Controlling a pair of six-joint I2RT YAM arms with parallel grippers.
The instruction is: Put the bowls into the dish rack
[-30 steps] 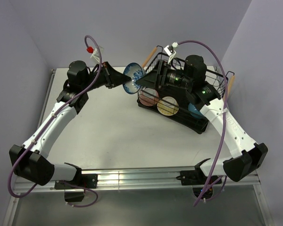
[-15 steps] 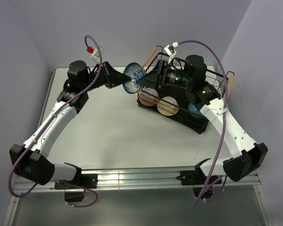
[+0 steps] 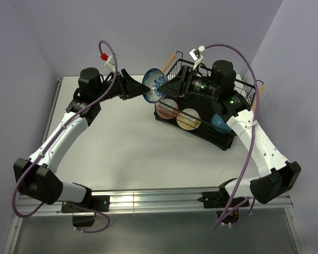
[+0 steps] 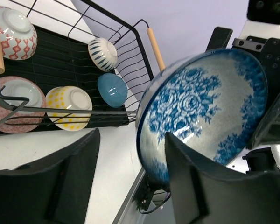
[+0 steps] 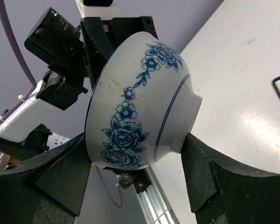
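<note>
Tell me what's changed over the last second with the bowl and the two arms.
The blue floral bowl moved slightly right and up, toward the dish rack. The left gripper and right gripper travelled with it, one on each side. The left gripper opened and released the rim. The bowls in the rack stayed put.

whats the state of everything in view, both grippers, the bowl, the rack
blue-and-white floral ceramic bowl: in the air beside the rack, tipped on its side
right gripper: shut on the bowl, rim to foot
left gripper: looks open, one finger inside the rim, the other clear of the wall
black wire dish rack: on the table, holding five small bowls tipped up on edge
</note>
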